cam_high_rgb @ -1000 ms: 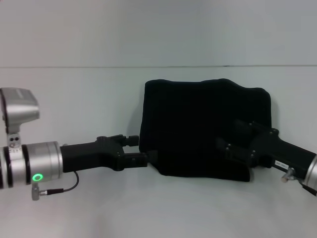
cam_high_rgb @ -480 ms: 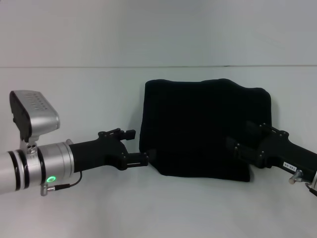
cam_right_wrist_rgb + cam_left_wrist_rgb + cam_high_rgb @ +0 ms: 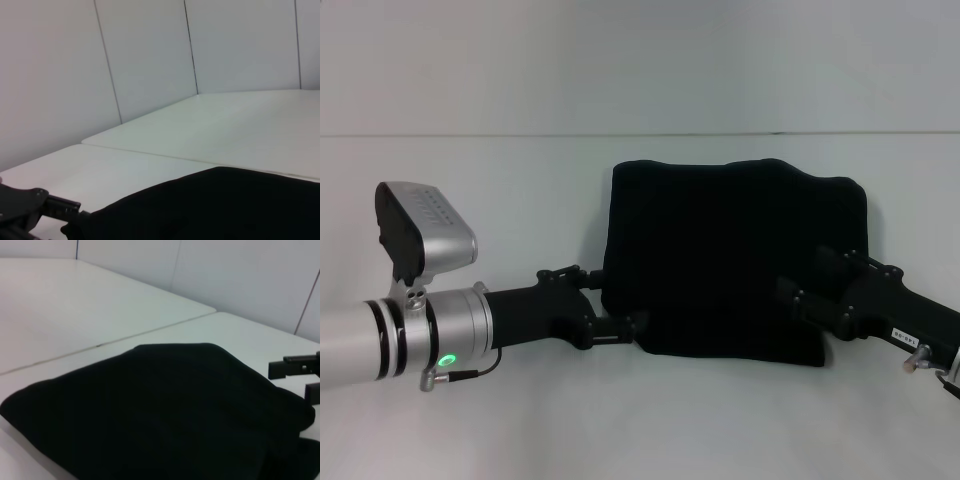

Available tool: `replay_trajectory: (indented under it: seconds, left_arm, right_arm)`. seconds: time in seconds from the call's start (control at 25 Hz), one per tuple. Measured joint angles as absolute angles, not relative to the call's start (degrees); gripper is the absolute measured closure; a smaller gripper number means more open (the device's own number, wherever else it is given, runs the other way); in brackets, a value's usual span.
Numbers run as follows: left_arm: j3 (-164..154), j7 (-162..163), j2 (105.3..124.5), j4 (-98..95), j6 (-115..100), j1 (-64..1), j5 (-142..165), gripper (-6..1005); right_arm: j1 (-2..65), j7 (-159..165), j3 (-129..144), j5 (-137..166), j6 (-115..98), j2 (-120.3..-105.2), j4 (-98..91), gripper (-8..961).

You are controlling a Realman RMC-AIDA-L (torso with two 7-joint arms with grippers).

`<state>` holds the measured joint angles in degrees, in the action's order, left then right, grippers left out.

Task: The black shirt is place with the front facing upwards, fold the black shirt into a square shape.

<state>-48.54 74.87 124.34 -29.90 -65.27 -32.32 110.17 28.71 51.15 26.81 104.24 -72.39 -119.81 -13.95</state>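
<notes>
Cloth like this is light, limp and thick where it is doubled: the black shirt (image 3: 735,255) lies right of centre in the head view as a rough rectangle, already gathered into layers, on the white bench (image 3: 470,190). I judge it will sag and slide open if I lift one layer only, so any pinch has to bite through the whole stack at a corner or along a folded edge, not in the middle of the panel.

My left hand (image 3: 615,305) sits at the lower left corner of the shirt, its two fingers parted with the lower one reaching to the cloth edge; I see nothing held between them. My right hand (image 3: 798,300) lies over the lower right part of the shirt, black on black (it is parted, and has no cloth).

Edges: the left side runs fairly straight, the top edge bulges and steps down toward the upper right, and the bottom edge is ragged with a lip at the lower right. From the left wrist view the shirt (image 3: 150,410) humps up, so it is not pressed flat.

Room is generous: bare bench spreads across the left and the foreground, and behind the shirt up to the seam line.
</notes>
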Motion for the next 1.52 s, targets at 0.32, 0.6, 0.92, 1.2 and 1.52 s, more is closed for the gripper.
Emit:
replay_trajectory:
  seconds: [0.32, 0.6, 0.92, 1.2, 1.52]
  left_arm:
    - [-48.8, 73.4, 124.43, -27.3, -62.1, -33.1, 108.4, 273]
    - [-48.8, 73.4, 124.44, -26.2, -61.5, -33.6, 108.0, 417]
    - [-48.3, 72.0, 124.28, -25.3, -61.9, -32.3, 103.3, 650]
    - [-48.2, 66.9, 124.05, -21.2, -63.1, -28.9, 92.1, 933]
    - [-45.5, 54.9, 124.02, -12.9, -69.1, -24.6, 80.6, 920]
  right_arm:
    - [28.7, 51.2, 26.8, 104.2, -72.5, -119.97, -13.9, 120]
    - [28.7, 51.2, 26.8, 104.2, -72.5, -120.02, -13.7, 119]
    - [29.0, 51.2, 25.8, 104.2, -72.5, -120.05, -13.3, 120]
    - [29.7, 51.2, 23.1, 102.5, -72.7, -120.05, -11.7, 119]
    - [32.0, 51.2, 22.9, 96.6, -70.0, -120.15, -8.8, 121]
